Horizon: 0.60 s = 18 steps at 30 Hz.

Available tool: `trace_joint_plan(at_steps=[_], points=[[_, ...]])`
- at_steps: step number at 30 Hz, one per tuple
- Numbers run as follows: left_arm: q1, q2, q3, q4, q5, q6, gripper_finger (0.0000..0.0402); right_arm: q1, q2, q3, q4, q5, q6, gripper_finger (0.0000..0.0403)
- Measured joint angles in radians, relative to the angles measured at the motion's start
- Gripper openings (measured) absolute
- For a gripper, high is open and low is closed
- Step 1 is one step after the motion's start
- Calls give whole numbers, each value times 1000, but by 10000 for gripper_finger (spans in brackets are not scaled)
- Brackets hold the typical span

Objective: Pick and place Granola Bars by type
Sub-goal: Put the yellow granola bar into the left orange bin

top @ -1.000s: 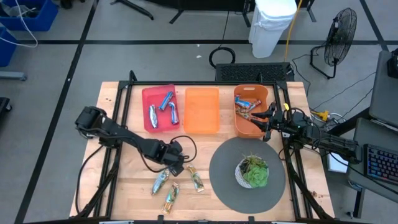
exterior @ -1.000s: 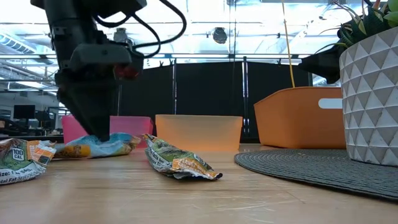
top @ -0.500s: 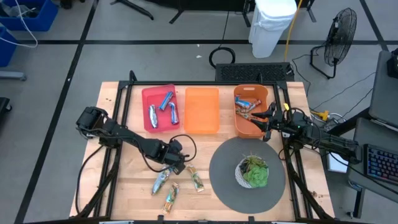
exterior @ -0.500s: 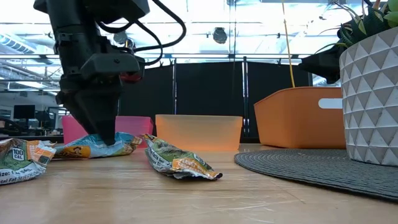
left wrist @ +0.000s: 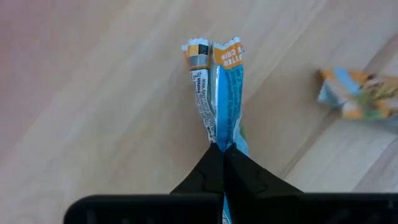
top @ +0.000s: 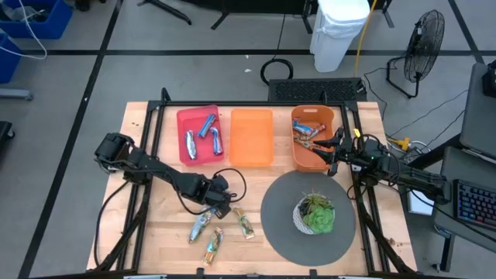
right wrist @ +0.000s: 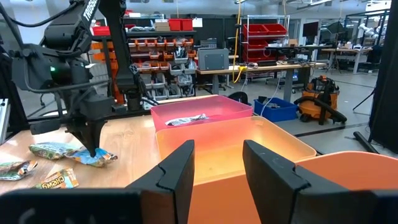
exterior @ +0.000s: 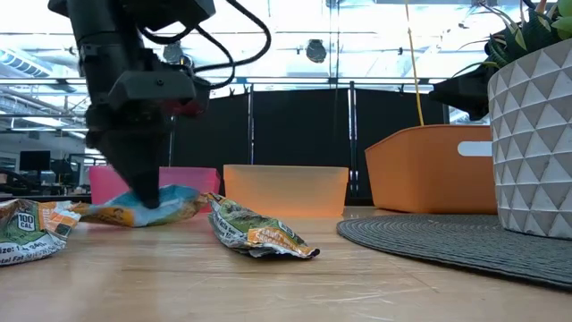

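Three granola bars lie loose on the wooden table near its front edge: a blue one (top: 199,227) (exterior: 174,206), a green-gold one (top: 245,225) (exterior: 259,234) and a green-orange one (top: 213,246) (exterior: 31,231). My left gripper (top: 209,215) (exterior: 146,201) points steeply down and is shut on the blue bar (left wrist: 217,93). My right gripper (top: 335,151) (right wrist: 217,163) stands open and level by the orange bin at the back right, with nothing between its fingers. My left gripper pinches the blue bar's wrapper (left wrist: 219,138) between its two fingertips, coming from above and pointing steeply down. The wrapper is squeezed into a raised fold, and its two sides spread apart toward the bar's crimped end (left wrist: 211,51). The bar lies on the table (exterior: 179,215).
At the back stand a pink bin (top: 186,116) holding blue and silver bars, an orange tray (top: 252,159) and an orange bin (top: 298,159) holding several bars. A potted plant (top: 315,215) in a white pot sits on a round grey mat (top: 275,213) at the front right.
My left gripper has stayed over the blue bar and shut on it. The bar's wrapper has bunched up between the fingers, and the bar has stayed on the table.
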Motion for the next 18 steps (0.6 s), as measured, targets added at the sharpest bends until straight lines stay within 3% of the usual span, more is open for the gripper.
trace_joint_plan(at_steps=[7,12,16,18], points=[[0,-37,98,-81,-146,147,4,0,0,0,0,0,0,128],[-3,-98,166,-134,-379,290,3,0,0,0,0,0,0,128],[1,-160,160,-138,-583,378,3,0,0,0,0,0,0,128],[15,-189,135,-147,-636,384,3,0,0,0,0,0,0,128]])
